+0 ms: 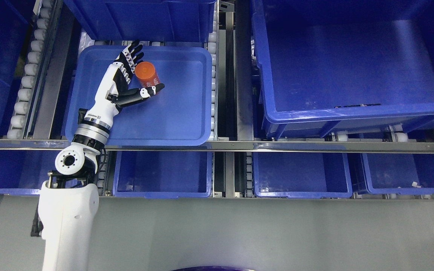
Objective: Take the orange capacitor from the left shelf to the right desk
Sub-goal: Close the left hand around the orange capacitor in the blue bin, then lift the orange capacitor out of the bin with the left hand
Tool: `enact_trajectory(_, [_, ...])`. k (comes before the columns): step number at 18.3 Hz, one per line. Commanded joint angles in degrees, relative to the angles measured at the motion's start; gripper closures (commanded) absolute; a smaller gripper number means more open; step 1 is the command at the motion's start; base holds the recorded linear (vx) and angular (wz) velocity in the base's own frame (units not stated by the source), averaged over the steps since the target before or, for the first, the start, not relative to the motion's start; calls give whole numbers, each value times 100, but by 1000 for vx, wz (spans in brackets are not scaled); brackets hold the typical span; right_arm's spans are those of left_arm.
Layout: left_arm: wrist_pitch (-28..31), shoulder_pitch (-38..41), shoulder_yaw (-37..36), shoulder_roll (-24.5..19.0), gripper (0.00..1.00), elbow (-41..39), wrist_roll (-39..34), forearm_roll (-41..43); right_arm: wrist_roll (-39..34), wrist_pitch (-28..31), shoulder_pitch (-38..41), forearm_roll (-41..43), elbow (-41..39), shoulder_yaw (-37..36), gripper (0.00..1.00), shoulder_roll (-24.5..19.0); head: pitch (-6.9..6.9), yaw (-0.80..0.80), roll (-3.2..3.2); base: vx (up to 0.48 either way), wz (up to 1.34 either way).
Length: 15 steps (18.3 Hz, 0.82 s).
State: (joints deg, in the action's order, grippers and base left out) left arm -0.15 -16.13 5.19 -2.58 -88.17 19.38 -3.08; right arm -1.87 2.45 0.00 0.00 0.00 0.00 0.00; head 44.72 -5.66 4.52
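An orange cylindrical capacitor (146, 74) stands upright in the shallow blue tray (179, 120) on the left shelf. My left hand (146, 68) reaches into the tray from the lower left. Its fingers (131, 54) are spread along the capacitor's left side and the thumb (150, 90) stretches out just below it. The capacitor sits in the gap between thumb and fingers, and the hand is not closed around it. The right arm does not show.
A large deep blue bin (352, 64) fills the right side of the shelf. More blue bins (162, 173) stand in the row below, behind a metal rail (277, 146). White rollers (26, 79) run along the far left. Grey floor lies in front.
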Motion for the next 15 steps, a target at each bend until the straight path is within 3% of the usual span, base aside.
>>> enact_trajectory(1, [112, -198, -430, -50, 5, 713, 39, 238, 2, 1, -9, 0, -193, -62, 0, 100, 0, 0, 0, 0, 0])
enact_trajectory(3, [112, -163, -405, -94, 13, 713, 39, 238, 2, 1, -9, 0, -193, -62, 0, 100, 0, 0, 0, 0, 0])
enact_trajectory(5, [50, -163, -300, -76, 29, 713, 83, 229, 2, 1, -9, 0, -193, -62, 0, 100, 0, 0, 0, 0, 0])
enact_trajectory(10, [-379, -145, 78, 37, 83, 713, 83, 220, 2, 1, -9, 0, -193, -62, 0, 100, 0, 0, 0, 0, 0])
enact_trajectory(13, [-503, -154, 236, 158, 100, 713, 83, 185, 2, 1, -9, 0, -193, -62, 0, 100, 0, 0, 0, 0, 0])
enact_trajectory(15, [-504, -171, 289, 158, 100, 670, 92, 37, 2, 1, -9, 0, -193, -62, 0, 100, 0, 0, 0, 0, 0])
